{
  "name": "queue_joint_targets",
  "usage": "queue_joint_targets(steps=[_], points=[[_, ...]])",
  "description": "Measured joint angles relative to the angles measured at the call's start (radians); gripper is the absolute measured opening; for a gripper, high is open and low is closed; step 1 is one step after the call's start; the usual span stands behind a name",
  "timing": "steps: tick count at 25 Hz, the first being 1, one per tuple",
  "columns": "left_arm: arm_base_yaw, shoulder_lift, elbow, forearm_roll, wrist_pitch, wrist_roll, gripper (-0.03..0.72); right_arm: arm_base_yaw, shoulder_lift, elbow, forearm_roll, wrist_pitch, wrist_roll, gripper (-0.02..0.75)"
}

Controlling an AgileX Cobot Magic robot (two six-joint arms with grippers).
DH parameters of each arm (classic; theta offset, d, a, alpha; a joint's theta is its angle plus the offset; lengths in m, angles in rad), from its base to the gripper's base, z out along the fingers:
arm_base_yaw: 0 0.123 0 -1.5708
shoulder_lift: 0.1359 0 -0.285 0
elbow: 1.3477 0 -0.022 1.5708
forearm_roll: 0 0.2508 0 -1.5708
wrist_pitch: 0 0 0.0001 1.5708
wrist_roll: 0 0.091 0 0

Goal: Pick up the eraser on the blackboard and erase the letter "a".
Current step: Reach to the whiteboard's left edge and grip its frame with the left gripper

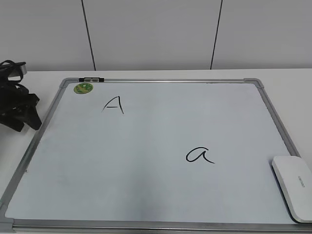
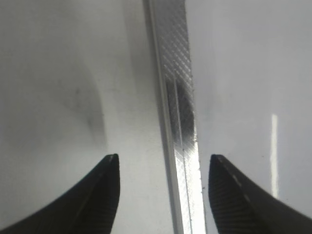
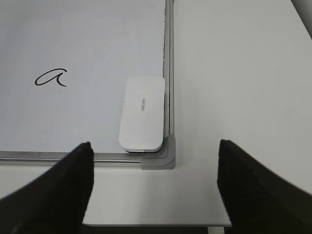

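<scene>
The blackboard (image 1: 146, 141) is a white dry-erase board with a silver frame, lying flat on the table. The letter "a" (image 1: 199, 155) is written right of its middle; it also shows in the right wrist view (image 3: 51, 78). The white eraser (image 1: 294, 185) lies at the board's front right corner, also seen in the right wrist view (image 3: 142, 113). My right gripper (image 3: 155, 185) is open and empty, above the table in front of that corner. My left gripper (image 2: 163, 190) is open and empty over the board's left frame rail (image 2: 178, 122); the left arm (image 1: 17, 105) rests at the left.
A capital "A" (image 1: 113, 104) and a round green sticker (image 1: 83, 88) are at the board's back left. A grey corner cap (image 3: 163, 158) sits beside the eraser. The table's front edge (image 3: 156, 225) is close below the right gripper.
</scene>
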Motion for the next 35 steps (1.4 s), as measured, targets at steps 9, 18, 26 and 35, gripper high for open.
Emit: queue_joint_targets(steps=[9,18,26,35], points=[[0.013,0.026,0.0,-0.072,0.009,0.039,0.337,0.0,0.0,0.0,0.0,0.0,0.0,0.587],[0.013,0.052,-0.047,-0.081,0.024,0.041,0.282,0.0,0.0,0.0,0.0,0.0,0.0,0.587],[0.013,0.07,-0.076,-0.092,0.066,0.041,0.237,0.0,0.0,0.0,0.0,0.0,0.0,0.587],[0.013,0.085,-0.079,-0.092,0.068,0.041,0.235,0.0,0.0,0.0,0.0,0.0,0.0,0.587]])
